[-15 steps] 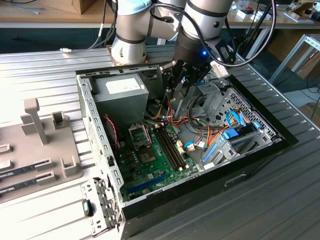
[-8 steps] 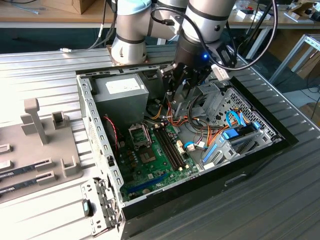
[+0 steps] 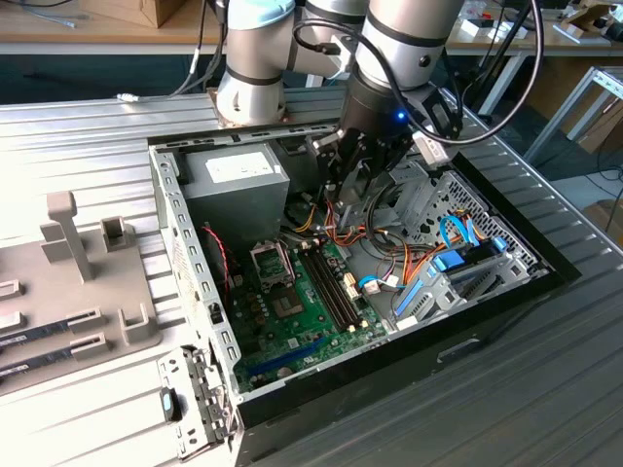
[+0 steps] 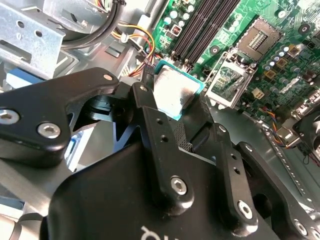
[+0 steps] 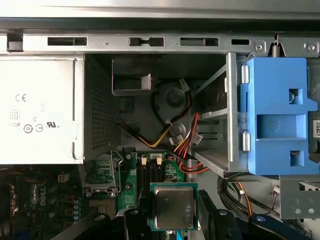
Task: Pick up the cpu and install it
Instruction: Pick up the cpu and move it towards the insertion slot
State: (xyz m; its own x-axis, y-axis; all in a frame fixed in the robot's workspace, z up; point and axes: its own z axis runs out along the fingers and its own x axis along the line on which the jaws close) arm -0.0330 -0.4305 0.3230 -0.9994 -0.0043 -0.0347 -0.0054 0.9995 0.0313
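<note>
grey table (image 3: 545, 389) held an open case (image 3: 175, 229); over it the gripper (image 3: 355, 187) pinched the cpu (image 4: 175, 92) by two edges. it looked light, stiff, breakable.

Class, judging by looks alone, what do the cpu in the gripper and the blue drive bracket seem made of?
The cpu: dull-silver metal top, slightly smeared, on a thin green circuit-board rim. The blue drive bracket: likely moulded plastic, matte and evenly coloured.
</note>
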